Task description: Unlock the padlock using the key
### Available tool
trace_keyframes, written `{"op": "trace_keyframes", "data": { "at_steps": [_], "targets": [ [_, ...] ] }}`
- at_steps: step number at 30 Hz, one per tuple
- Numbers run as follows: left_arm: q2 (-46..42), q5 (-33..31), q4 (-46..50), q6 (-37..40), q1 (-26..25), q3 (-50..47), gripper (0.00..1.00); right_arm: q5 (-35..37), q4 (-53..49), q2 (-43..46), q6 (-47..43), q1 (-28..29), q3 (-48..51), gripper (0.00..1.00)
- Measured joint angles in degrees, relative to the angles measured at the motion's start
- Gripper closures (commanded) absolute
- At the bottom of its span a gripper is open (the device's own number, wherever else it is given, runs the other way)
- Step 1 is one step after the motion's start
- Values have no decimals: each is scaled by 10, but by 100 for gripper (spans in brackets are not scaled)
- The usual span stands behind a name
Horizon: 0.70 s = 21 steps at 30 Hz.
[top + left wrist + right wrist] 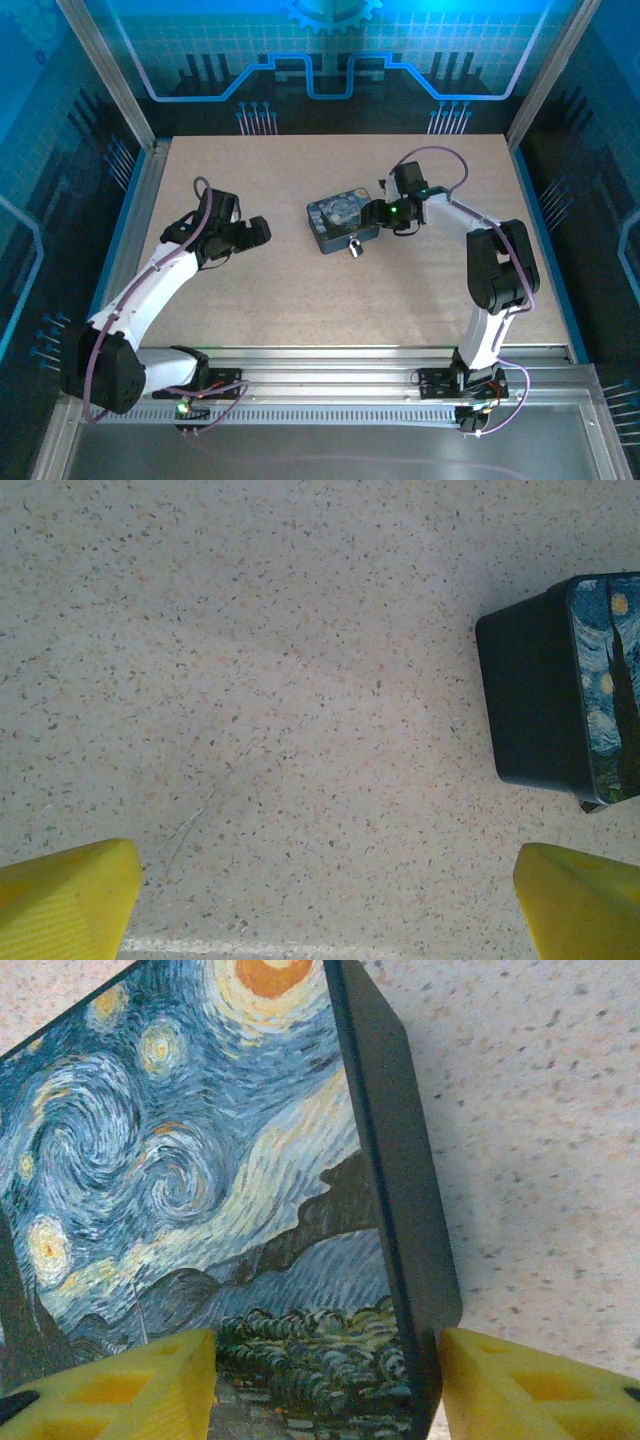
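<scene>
box shows swirl painting; no readable writing.

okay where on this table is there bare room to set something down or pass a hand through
Bare table runs between the box and the near rail, along the far edge, and right of the right arm. The left pincer hangs open over bare surface. Crowded: the middle, where the right pincer straddles the box edge above the padlock.
</scene>
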<state>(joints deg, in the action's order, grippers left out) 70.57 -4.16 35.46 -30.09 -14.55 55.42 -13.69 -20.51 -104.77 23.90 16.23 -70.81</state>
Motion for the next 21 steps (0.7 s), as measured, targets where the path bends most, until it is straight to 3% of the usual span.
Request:
{"op": "trace_keyframes", "data": {
  "at_steps": [10,17,21],
  "targets": [
    [12,-3,5,-3,0,11,3,6,108,56,158,75,106,57],
    [32,-17,19,-18,0,14,2,23,179,42,299,115,119,57],
    [44,-42,44,-35,4,26,1,21,202,17,343,127,101,52]
  ]
}}
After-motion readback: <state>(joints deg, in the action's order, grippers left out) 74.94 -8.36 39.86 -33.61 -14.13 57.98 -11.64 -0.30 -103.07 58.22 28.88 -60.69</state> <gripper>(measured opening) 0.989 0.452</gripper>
